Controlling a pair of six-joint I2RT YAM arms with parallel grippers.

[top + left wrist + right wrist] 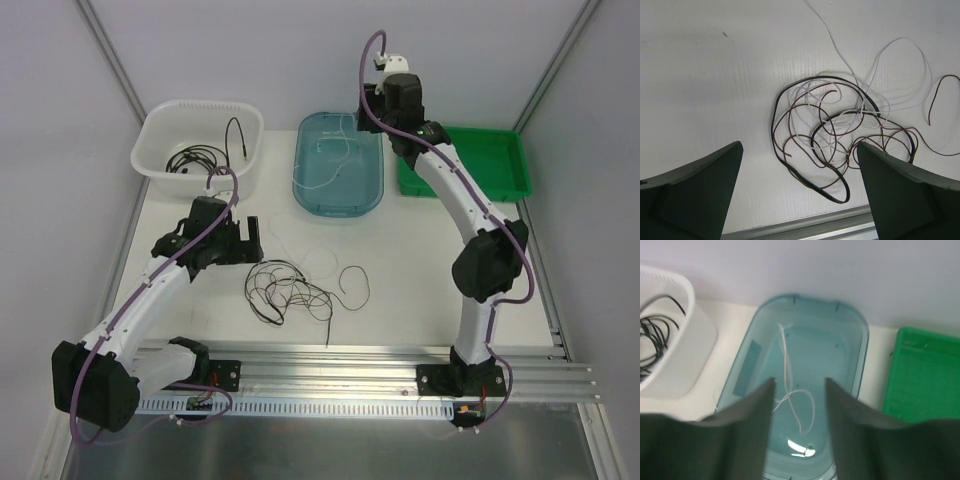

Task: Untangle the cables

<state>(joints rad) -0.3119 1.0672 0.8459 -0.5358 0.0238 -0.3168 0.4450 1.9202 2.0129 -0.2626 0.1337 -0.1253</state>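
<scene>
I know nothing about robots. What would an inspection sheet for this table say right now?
Surface: white table, with a metal rail along the near edge.
Job's things: tangle of black, white and brown cables on the table; black cable in the white basket; white cable in the blue bin.
Clutter: green tray; nothing seen in it.
Fingers: left fingers open above the tangle; right fingers open above the blue bin; both hold nothing.
Cables: purple hoses run along both arms.
Surroundings: pale walls; nothing else seen.
</scene>
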